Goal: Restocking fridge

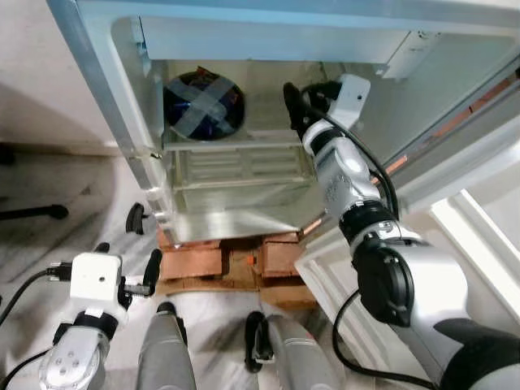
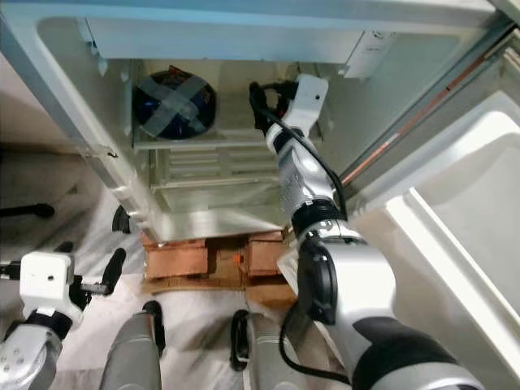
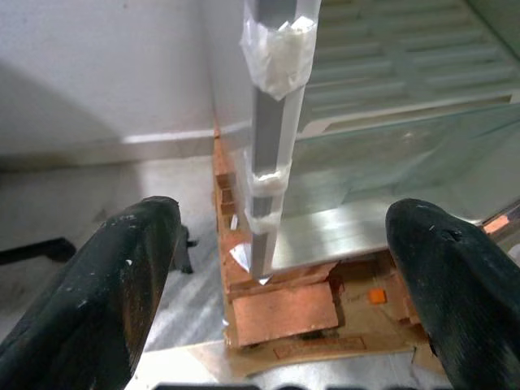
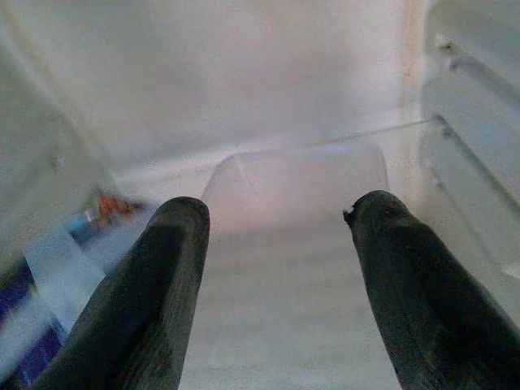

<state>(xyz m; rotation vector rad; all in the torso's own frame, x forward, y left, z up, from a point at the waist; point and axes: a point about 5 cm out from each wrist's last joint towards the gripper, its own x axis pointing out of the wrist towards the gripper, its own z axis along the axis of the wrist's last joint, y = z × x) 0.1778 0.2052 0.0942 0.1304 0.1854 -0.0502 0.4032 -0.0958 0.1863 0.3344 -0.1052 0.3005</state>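
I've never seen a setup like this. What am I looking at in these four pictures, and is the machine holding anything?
This is a walking humanoid robot with two silver arms, standing before an open fridge that rests on bricks. The top two pictures come from the two eyes of a camera on its head, looking forward and down, so they show the same scene. The other two come from cameras on its wrists, each looking along that arm's two black fingers.

The right claw reaches inside the fridge over a shelf; its fingers are spread, with nothing between them. The left claw waits low, outside the fridge's front corner, also open and empty.

On the shelf beside the right claw sits a round dark blue package crossed with grey tape.
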